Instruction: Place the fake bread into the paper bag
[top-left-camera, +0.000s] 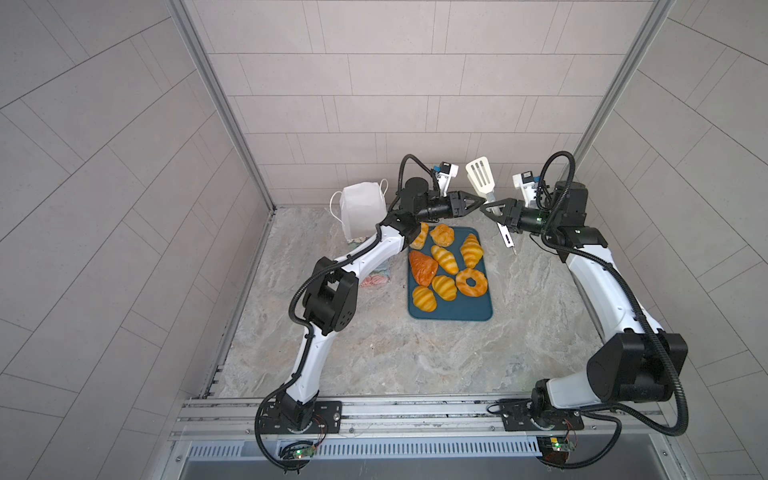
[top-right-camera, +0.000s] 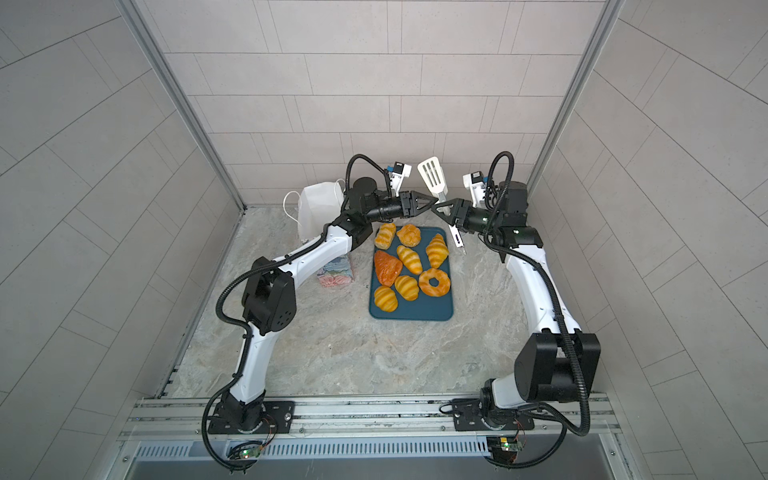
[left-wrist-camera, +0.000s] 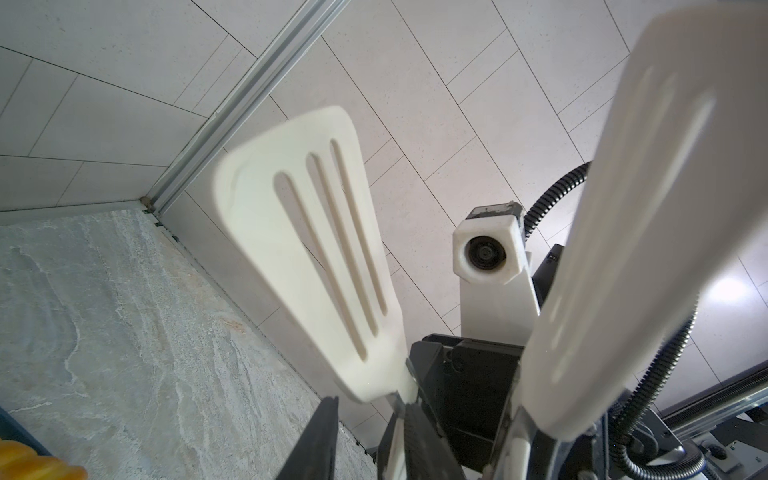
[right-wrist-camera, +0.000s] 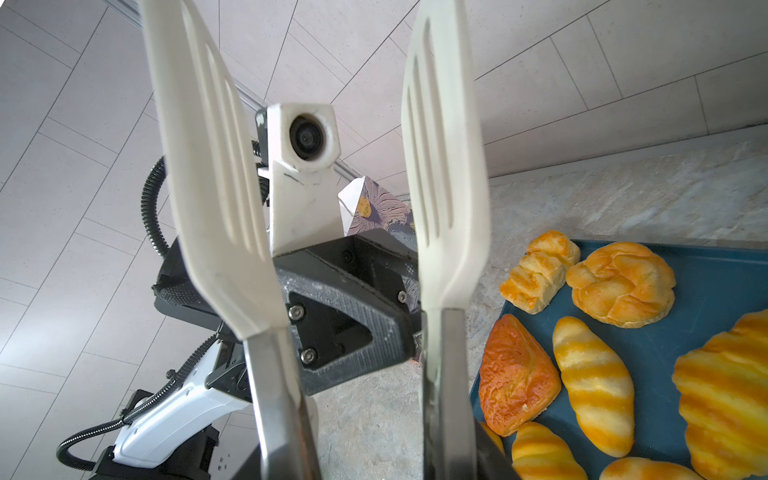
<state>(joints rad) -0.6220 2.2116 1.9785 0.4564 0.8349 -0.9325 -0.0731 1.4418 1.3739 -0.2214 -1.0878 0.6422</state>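
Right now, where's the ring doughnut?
In both top views the ring doughnut lies on the teal tray, by its right edge, with a striped croissant just behind it and a striped roll at its left.

Place: a robotics lab cell, dressed like a kitchen corner.
Walls: pale grey rectangular tile panels (top-left-camera: 374, 83) on three sides, joined by bare aluminium corner posts (top-left-camera: 224, 112).
Surface: grey-veined marble-look tabletop (top-left-camera: 395, 353).
Mounting: two white-and-black robot arms (top-left-camera: 309, 357) bolted to a slotted aluminium rail (top-left-camera: 415, 411) along the front edge.
Electronics: small exposed circuit boards with green lights (top-left-camera: 301, 453); loose black corrugated cables (top-left-camera: 257, 428).
Props: glossy golden-orange toy pastries (top-left-camera: 444, 259) on a flat teal tray (top-left-camera: 457, 311).
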